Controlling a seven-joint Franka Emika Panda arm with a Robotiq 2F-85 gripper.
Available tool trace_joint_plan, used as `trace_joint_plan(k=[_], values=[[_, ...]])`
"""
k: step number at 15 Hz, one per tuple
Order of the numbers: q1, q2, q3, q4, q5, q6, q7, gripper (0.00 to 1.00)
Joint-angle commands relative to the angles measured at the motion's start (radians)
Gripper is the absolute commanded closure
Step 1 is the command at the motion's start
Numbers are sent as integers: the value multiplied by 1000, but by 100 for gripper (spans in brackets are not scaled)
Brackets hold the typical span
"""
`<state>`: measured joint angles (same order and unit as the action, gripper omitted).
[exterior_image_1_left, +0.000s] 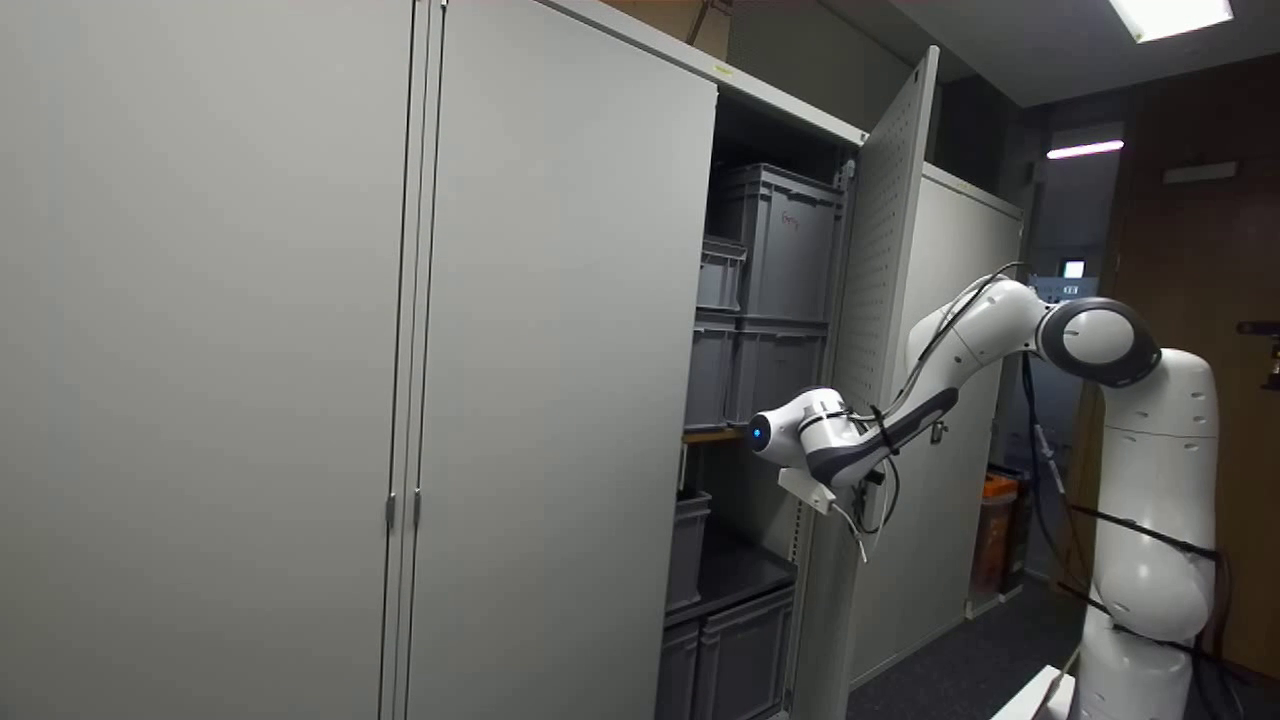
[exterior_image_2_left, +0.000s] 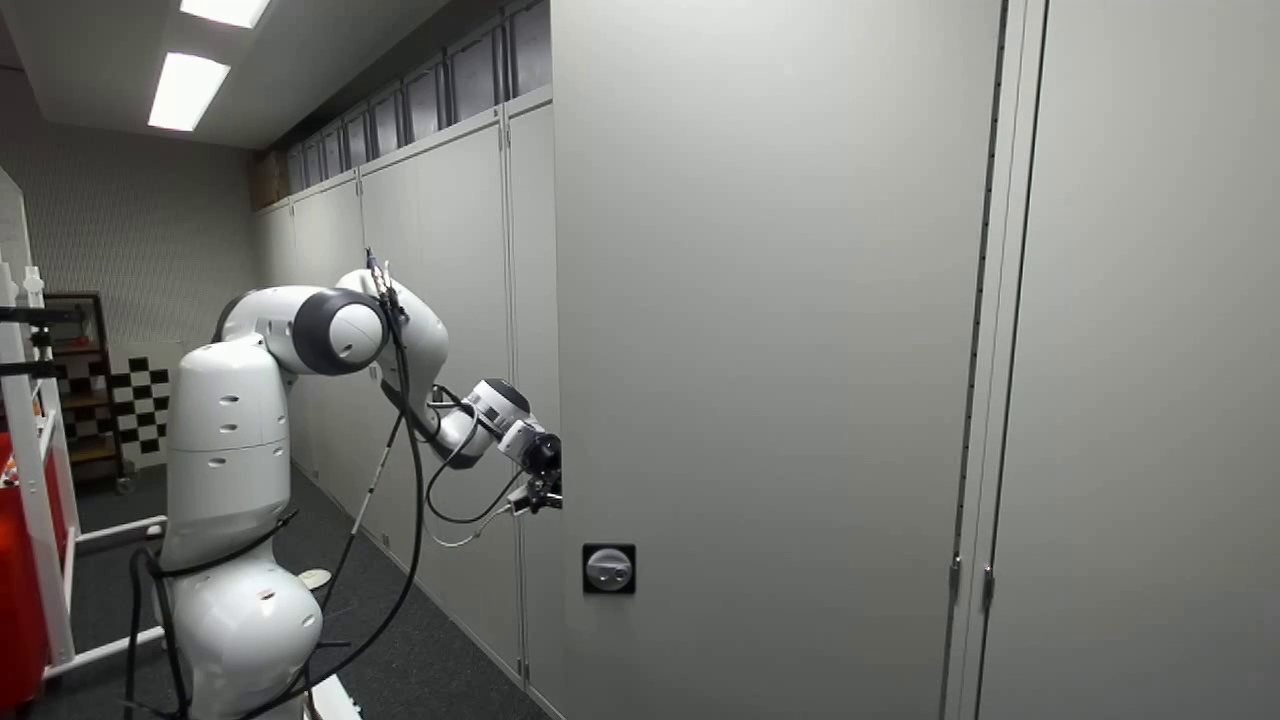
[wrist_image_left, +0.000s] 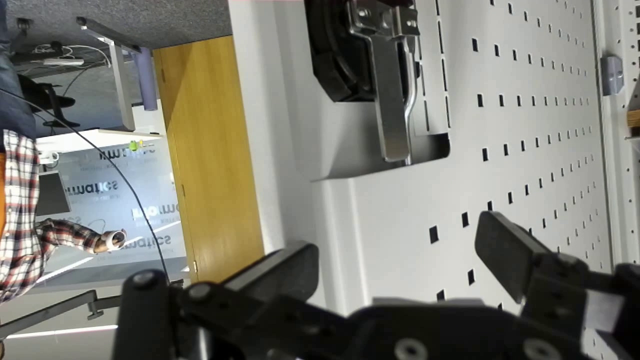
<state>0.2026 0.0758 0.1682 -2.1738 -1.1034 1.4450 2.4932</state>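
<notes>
The gripper (wrist_image_left: 397, 244), spread and holding nothing, stands at the free edge of the door (wrist_image_left: 382, 210), near its latch (wrist_image_left: 390, 97) — an edge jutting out because the door hangs swung open, baring the bins (exterior_image_1_left: 790, 260) in the cabinet (exterior_image_1_left: 785, 100).

In an exterior view, left of the open door (exterior_image_1_left: 885, 240), two bins (exterior_image_1_left: 780, 372) stand directly on the upper shelf (exterior_image_1_left: 710, 436). Another bin (exterior_image_1_left: 687, 555) stands on the lower shelf (exterior_image_1_left: 742, 574), also left of that door.
</notes>
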Motion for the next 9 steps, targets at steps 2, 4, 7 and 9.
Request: trace_joint_plan(k=[2,4,7,9], values=[[-11,-52,-1,-32,-9,-11,6,0],[-4,-47,5,-24,-15,-18,5,0],[13,-30,17,-3,-27,-34,4,0],[24,-19,30,9,-40,-42,2,0]])
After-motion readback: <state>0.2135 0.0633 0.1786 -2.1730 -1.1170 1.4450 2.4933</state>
